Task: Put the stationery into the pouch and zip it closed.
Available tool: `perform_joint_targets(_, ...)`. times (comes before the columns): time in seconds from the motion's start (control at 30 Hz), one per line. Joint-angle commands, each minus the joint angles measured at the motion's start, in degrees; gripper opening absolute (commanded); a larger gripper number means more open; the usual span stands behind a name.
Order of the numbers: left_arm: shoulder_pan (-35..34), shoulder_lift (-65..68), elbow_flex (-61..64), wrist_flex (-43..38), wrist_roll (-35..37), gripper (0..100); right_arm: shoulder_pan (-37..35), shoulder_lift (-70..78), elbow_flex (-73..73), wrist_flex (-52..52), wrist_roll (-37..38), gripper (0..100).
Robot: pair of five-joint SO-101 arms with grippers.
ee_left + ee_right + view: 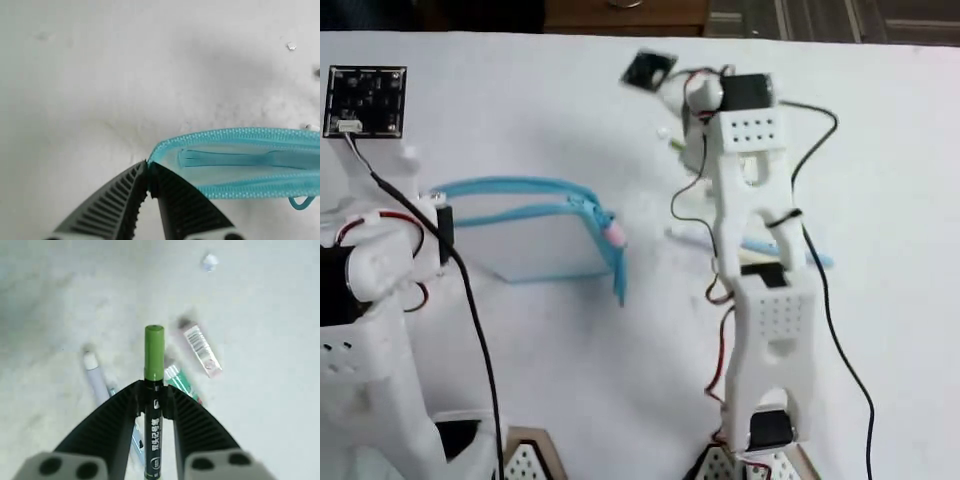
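Green marker [154, 352] is pinched in right jaws, held above loose pens [94, 371] on desk [260, 300]. Open pouch [240, 162], toward desk's left edge, is pinched at its end by left jaws.

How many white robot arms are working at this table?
2. Left arm beside the translucent blue zip pouch; right arm above the scattered pens, gripping a green marker.

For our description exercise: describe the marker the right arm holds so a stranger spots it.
Over the white table, find the right arm's black end effector. Between its fingers sits a black-barrelled marker with a green cap. Unlike the pale pen lying loose nearby, it alone is gripped.
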Motion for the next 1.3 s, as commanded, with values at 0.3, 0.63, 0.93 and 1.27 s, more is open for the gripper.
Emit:
perform_joint_targets(0.3, 1.3, 4.3, 4.0, 0.5, -0.4, 2, 4.2, -52.4, 28.7, 1.1, -8.4, 1.8)
perform_joint_targets(0.63, 1.3, 4.3, 4.0, 0.5, -0.4, 2, 4.0, -92.3, 73.8, 0.8, -9.0, 2.1)
perform_joint_targets(0.93, 1.3, 4.3, 4.0, 0.6, -0.4, 2, -3.0, -104.6, 88.7, -9.8, -43.0, 2.1)
perform_joint_targets(1.27, 1.5, 4.3, 3.9, 0.4, -0.3, 2, -16.5, -106.4, 89.0, -43.7, -54.8, 1.7)
